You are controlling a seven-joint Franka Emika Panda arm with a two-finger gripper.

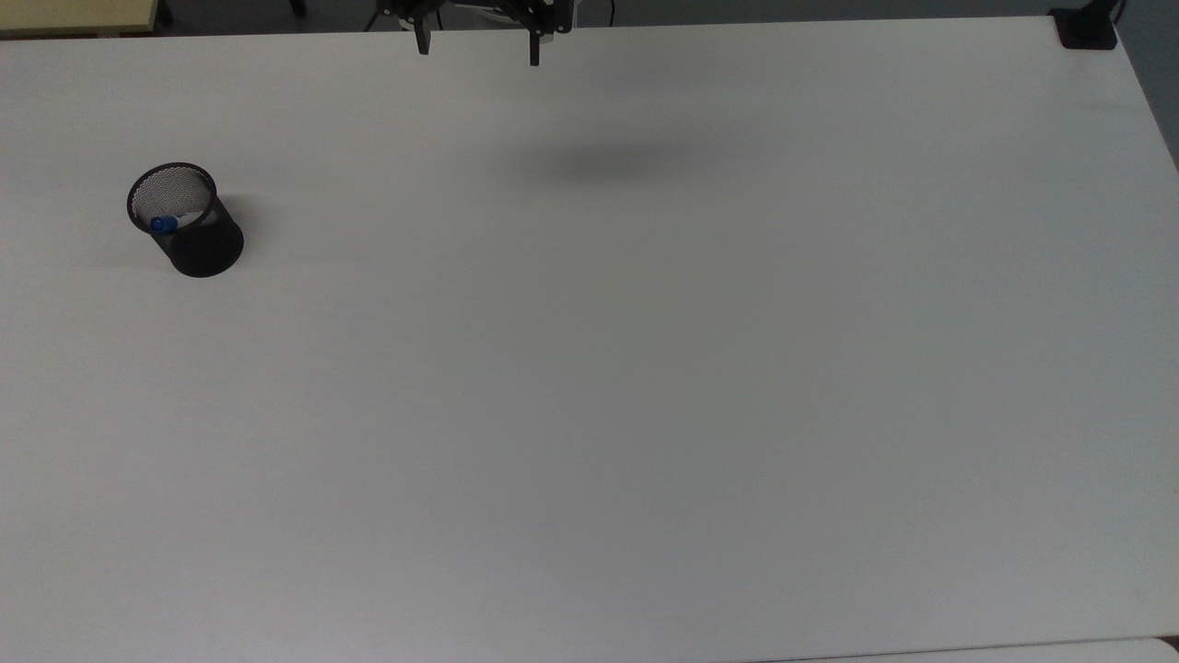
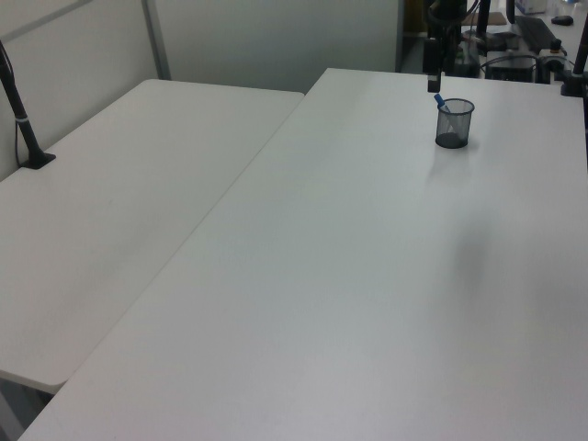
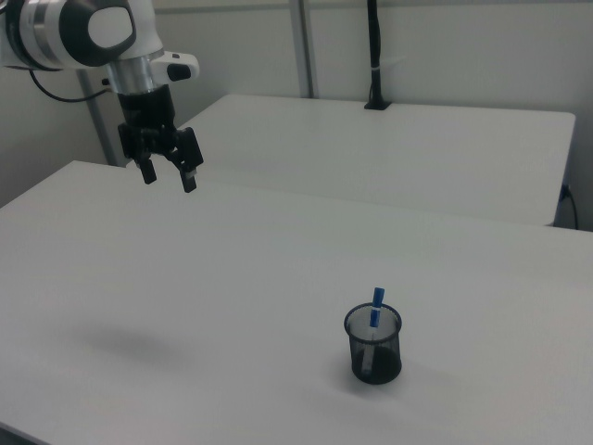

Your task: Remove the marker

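We hold our claw (image 3: 167,175) spread wide and empty, high above the desk (image 3: 232,306), while the marker (image 3: 375,311) stands nearly upright in the mesh cup (image 3: 373,346), well apart toward four o'clock in the right view.

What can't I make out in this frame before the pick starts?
- Marker: lower barrel veiled by the mesh cup in the right view; any label too small.
- Gripper: body cut off by the top view's upper edge.
- Left view: one finger overlaps dark background clutter.
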